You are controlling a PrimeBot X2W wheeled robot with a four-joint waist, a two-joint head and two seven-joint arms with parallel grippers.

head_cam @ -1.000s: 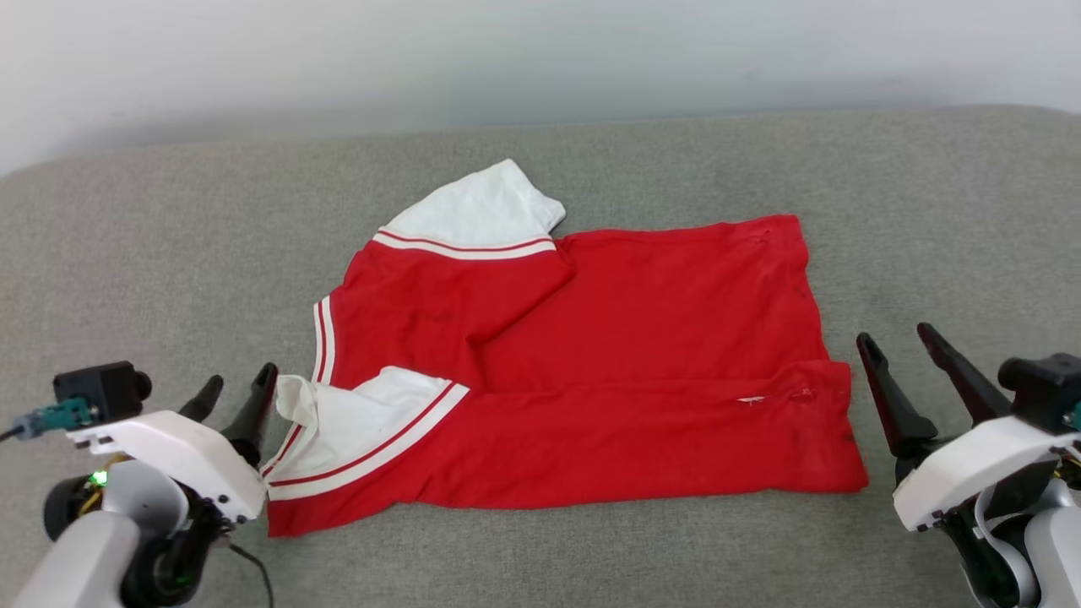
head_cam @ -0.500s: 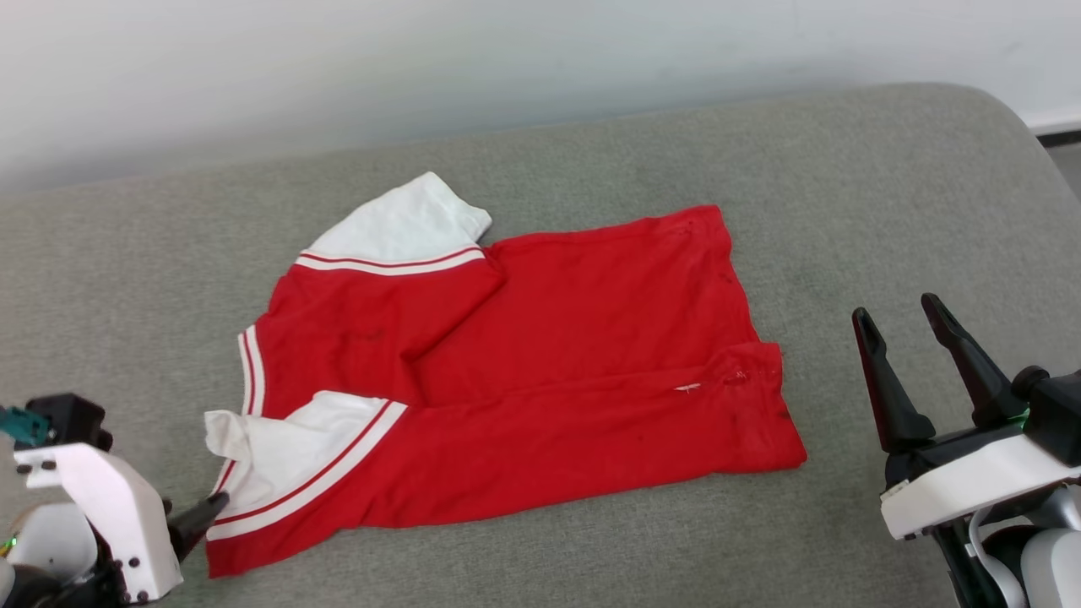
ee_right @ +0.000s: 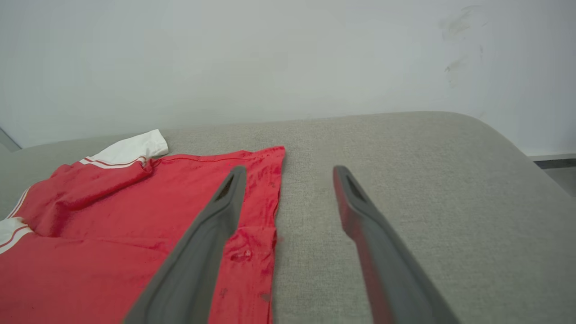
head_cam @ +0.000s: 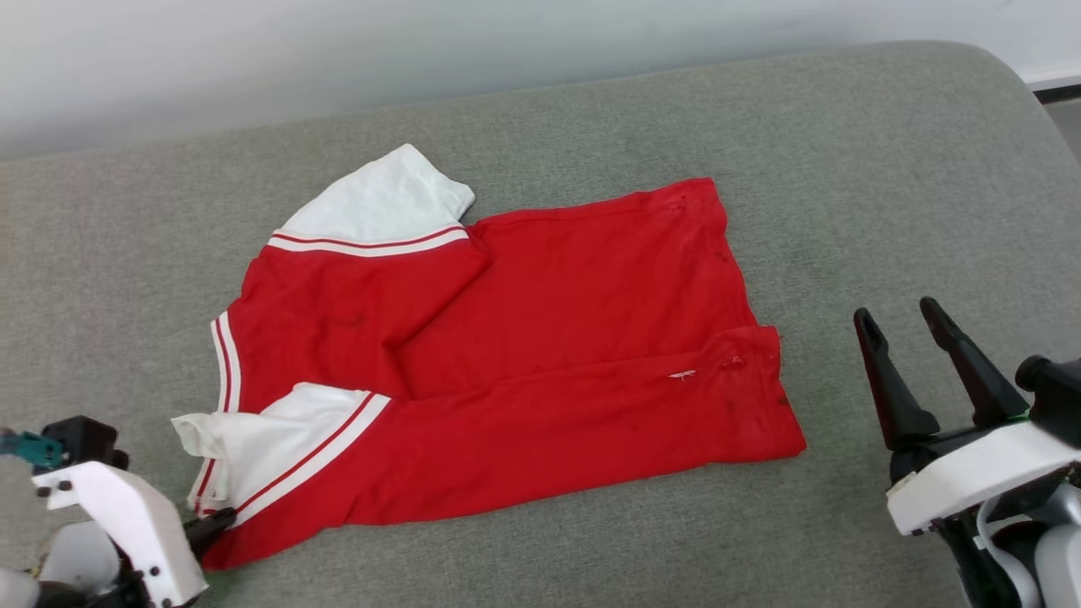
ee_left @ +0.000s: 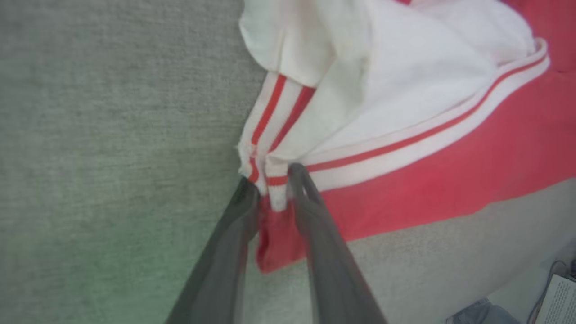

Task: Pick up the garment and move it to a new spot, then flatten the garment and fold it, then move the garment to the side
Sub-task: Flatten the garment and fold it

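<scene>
Left wrist view: the left gripper (ee_left: 274, 182) pinches the striped white cuff at a corner of the red shirt (ee_left: 427, 180), with cloth bunched between its tips. The rest of the shirt spreads ahead and to its right on the grey fabric-covered table. The right gripper (head_cam: 895, 311) is spread wide and empty, with the shirt's hem just to its left.

We see a grey fabric-covered table top spanning the frame, with a plain pale wall (head_cam: 338, 51) along the top.
</scene>
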